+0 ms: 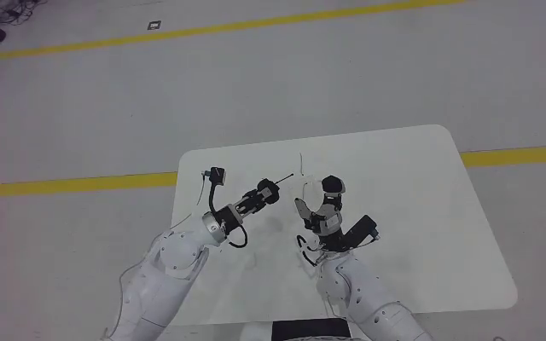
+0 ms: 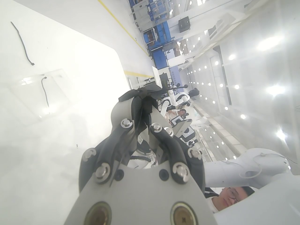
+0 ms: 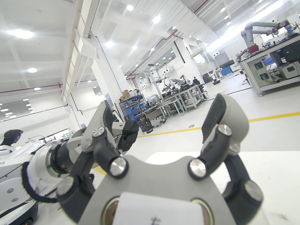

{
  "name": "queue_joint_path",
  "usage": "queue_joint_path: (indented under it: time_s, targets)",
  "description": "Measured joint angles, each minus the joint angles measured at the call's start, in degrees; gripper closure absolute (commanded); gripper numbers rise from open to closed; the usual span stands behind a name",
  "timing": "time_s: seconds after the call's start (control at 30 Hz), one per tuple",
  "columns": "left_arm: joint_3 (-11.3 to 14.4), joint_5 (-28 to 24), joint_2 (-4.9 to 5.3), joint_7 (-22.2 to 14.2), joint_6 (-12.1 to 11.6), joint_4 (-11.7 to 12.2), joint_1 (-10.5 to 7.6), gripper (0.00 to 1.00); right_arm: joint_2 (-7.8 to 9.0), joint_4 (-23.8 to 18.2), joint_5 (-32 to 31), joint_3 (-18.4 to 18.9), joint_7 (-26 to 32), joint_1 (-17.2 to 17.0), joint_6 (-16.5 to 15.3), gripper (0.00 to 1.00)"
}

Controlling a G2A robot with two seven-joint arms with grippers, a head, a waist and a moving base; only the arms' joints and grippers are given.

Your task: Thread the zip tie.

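Note:
A thin black zip tie (image 1: 282, 180) sticks out of my left gripper (image 1: 271, 188), which is shut on it above the white table (image 1: 409, 187). In the left wrist view the tie (image 2: 138, 127) runs between the black-taped fingertips (image 2: 134, 99). My right gripper (image 1: 317, 198) stands open just to the right of the left one, nothing between its ribbed pads (image 3: 212, 115). From the right wrist view the left gripper (image 3: 127, 133) sits close beside the right gripper (image 3: 161, 115), the tie (image 3: 140, 118) rising thinly from it.
Two loose black zip ties lie on the table: one (image 2: 22, 43) on the bare top, another (image 2: 44, 92) on a clear plastic sheet (image 2: 56, 83). A thin tie (image 1: 301, 162) lies beyond the grippers. The table's right half is open surface.

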Motion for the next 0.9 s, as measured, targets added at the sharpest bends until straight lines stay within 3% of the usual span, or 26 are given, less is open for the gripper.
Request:
queue_joint_path:
  time_s: [0.13,0.3,0.5,0.73,0.9]
  targets:
    - [-1.52,-4.79,0.06,1.19,-0.25,-0.98,1.75,1.00,0.00,0.00,0.00,0.00,0.00,0.00,0.00,0.00]
    - [-5.71,-9.54,0.54,2.17,-0.80,-3.38,5.82,1.00,0.00,0.00,0.00,0.00,0.00,0.00,0.00,0.00]
    - [-9.00,-17.44,0.94,-1.58,-0.53,-5.53,9.13,1.00,0.00,0.00,0.00,0.00,0.00,0.00,0.00,0.00]
    - [-9.63,-24.56,0.88,-3.69,2.26,-7.04,10.55,1.00,0.00,0.00,0.00,0.00,0.00,0.00,0.00,0.00]
    - [-7.48,-27.12,0.48,-3.65,5.38,-7.78,8.83,1.00,0.00,0.00,0.00,0.00,0.00,0.00,0.00,0.00]
